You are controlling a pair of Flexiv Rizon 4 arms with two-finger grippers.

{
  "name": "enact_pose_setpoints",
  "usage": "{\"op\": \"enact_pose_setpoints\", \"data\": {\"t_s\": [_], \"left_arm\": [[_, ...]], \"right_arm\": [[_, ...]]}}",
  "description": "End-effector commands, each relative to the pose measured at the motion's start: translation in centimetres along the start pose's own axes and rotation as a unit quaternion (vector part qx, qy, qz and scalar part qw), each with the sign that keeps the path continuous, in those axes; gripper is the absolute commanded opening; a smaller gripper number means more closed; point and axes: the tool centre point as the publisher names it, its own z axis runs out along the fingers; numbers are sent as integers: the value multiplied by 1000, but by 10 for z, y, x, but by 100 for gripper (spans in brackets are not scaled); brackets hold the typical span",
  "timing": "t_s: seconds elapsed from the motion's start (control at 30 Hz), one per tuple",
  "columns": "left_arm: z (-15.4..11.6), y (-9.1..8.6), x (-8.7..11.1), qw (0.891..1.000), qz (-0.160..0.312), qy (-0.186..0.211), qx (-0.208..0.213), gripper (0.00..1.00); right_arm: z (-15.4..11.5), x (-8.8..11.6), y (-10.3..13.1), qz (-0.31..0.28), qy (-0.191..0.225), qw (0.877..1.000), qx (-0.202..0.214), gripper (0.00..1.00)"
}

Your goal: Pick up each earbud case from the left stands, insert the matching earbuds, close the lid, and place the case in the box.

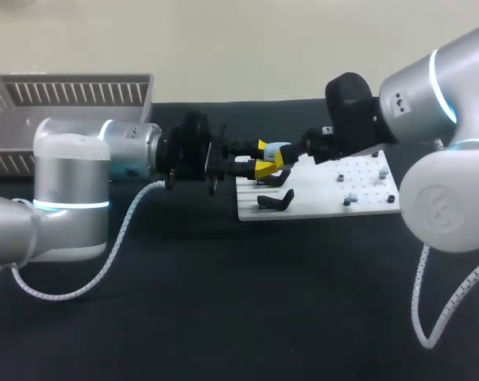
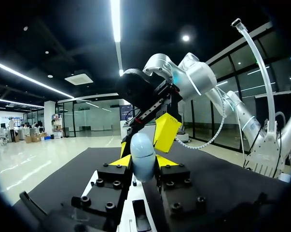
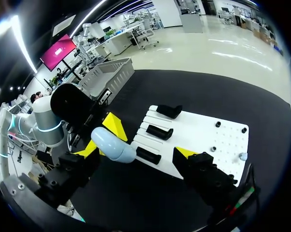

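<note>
A pale blue earbud case (image 1: pixel 276 148) hangs above the left end of the white board (image 1: pixel 318 208). My left gripper (image 1: pixel 264 157) is shut on it. In the left wrist view the case (image 2: pixel 143 154) stands upright between the two yellow tips of the left gripper (image 2: pixel 143 162). My right gripper (image 3: pixel 135 151) is wide open around the case (image 3: pixel 111 144), which lies close to one of its fingers without being pinched. One yellow finger (image 2: pixel 165 131) of the right gripper shows just beyond the case. Its lid looks closed.
Three black stands (image 3: pixel 159 131) sit on the board's left part. Small earbuds (image 3: pixel 242 156) rest among pegs on its right part. A grey slatted basket (image 1: pixel 72 103) stands at the table's far left, behind my left arm.
</note>
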Motion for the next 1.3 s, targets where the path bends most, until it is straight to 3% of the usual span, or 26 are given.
{"op": "enact_pose_setpoints", "data": {"t_s": [0.03,0.23,0.37,0.57,0.77,1.0,1.3], "left_arm": [[0,-2,1,1000,1,-2,0,0],[0,-2,1,1000,1,-2,0,0],[0,-2,1,1000,1,-2,0,0],[0,-2,1,1000,1,-2,0,0],[0,-2,1,1000,1,-2,0,0],[0,-2,1,1000,1,-2,0,0],[0,-2,1,1000,1,-2,0,0]], "right_arm": [[0,-2,0,2,-5,1000,8,100],[-12,-9,5,-8,-26,1000,14,100],[-25,-11,4,-50,-43,995,70,100],[-43,-9,-14,-110,-33,977,177,100],[-58,-7,-38,-109,-18,970,215,100],[-67,-2,-76,-99,30,960,260,100],[-64,11,-122,-80,116,951,274,100]]}}
